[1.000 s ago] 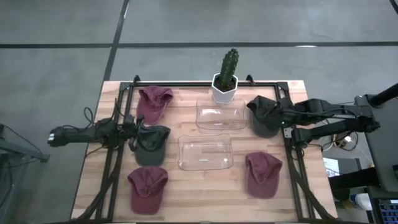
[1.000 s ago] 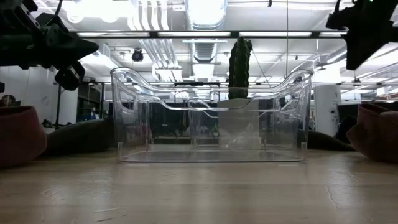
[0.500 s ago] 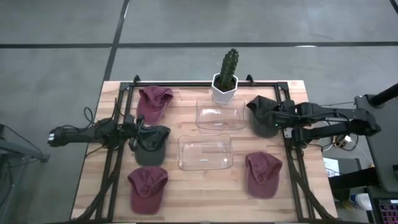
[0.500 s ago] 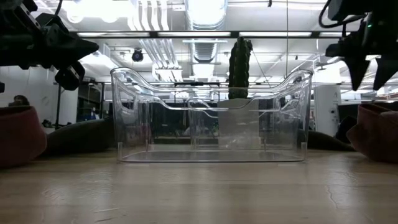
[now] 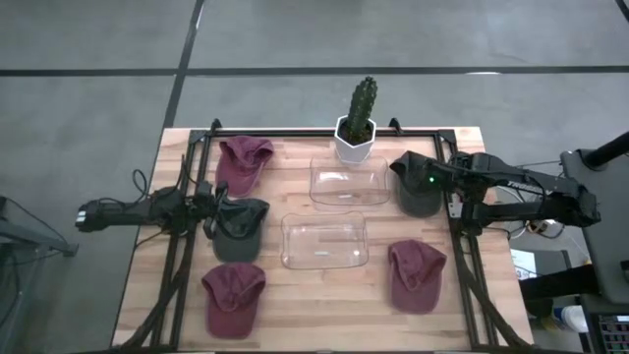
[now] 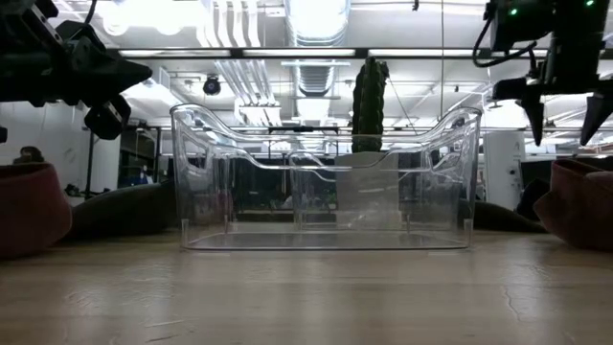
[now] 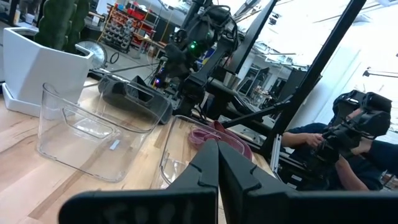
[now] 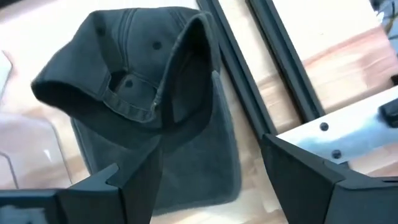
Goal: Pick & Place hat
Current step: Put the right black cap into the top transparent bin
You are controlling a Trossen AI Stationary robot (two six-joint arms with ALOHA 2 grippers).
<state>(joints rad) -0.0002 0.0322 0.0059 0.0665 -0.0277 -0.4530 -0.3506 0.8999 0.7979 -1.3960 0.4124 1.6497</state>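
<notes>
High view showing the right gripper [image 5: 429,180] hovering just above the dark grey hat [image 5: 417,185], fingers spread wide apart, holding nothing. Right wrist view showing that hat [image 8: 152,99] mostly ahead and to the left, crumpled on the wooden table [image 8: 273,56] beside the black rail [image 8: 239,74]. Left gripper [image 5: 218,212] waiting by another dark hat [image 5: 239,228], pinched shut.

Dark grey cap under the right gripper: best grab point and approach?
Pinch the raised folded ridge of the crown on the dark grey cap, coming straight down. The crown stands crumpled above the flat brim, giving an edge to close on. The open right gripper already hangs over it.
</notes>
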